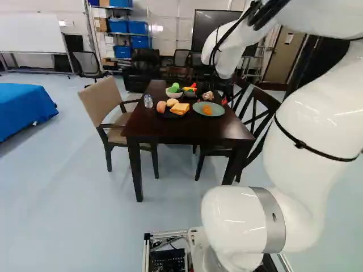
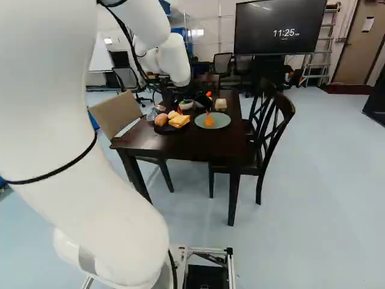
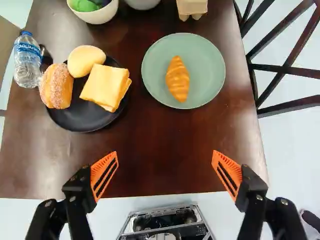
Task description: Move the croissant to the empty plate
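Note:
My gripper [image 2: 194, 111] hangs above the table in the right base view. In the wrist view the gripper [image 3: 165, 159] stands wide open, with orange pads far apart and nothing between them. Ahead of it, the croissant [image 3: 177, 79] lies near the middle of the green plate [image 3: 210, 55]. Beside that plate is a black plate [image 3: 80, 125] bearing a sugared bun [image 3: 56, 86], a round roll [image 3: 85, 60] and a folded yellow slice-like food [image 3: 106, 86]. Both plates rest flat on the dark table, apart from each other.
A water bottle [image 3: 28, 60] stands beside the black plate. Beyond the plates are a bowl [image 3: 102, 15] with green food, another bowl [image 3: 142, 3] and a beige carton-like object [image 3: 192, 7]. Chairs [image 2: 277, 129] flank the table [image 2: 165, 144].

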Tool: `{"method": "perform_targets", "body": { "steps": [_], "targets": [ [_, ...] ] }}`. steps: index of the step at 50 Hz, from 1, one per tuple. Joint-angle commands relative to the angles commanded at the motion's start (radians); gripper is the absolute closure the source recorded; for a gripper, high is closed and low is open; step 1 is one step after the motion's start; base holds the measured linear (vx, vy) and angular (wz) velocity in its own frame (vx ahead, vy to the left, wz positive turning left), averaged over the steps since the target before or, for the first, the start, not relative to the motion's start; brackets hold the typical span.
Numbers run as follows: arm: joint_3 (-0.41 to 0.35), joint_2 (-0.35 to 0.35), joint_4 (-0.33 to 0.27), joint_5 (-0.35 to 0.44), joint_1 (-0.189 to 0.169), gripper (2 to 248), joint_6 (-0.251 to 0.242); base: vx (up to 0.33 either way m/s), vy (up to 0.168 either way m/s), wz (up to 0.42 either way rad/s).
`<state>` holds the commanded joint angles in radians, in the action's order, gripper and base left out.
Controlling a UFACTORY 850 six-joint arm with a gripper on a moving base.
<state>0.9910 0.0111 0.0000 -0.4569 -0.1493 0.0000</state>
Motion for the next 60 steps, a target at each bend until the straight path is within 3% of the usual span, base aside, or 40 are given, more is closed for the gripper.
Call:
{"method": "perform_targets", "body": {
  "steps": [37,60],
  "targets": [
    [-0.19,-0.199,0.0,0.0,0.042,3,0.0,0.0,0.0,0.0],
    [-0.204,-0.206,0.0,0.016,0.045,3,0.0,0.0,0.0,0.0]
  ]
}}
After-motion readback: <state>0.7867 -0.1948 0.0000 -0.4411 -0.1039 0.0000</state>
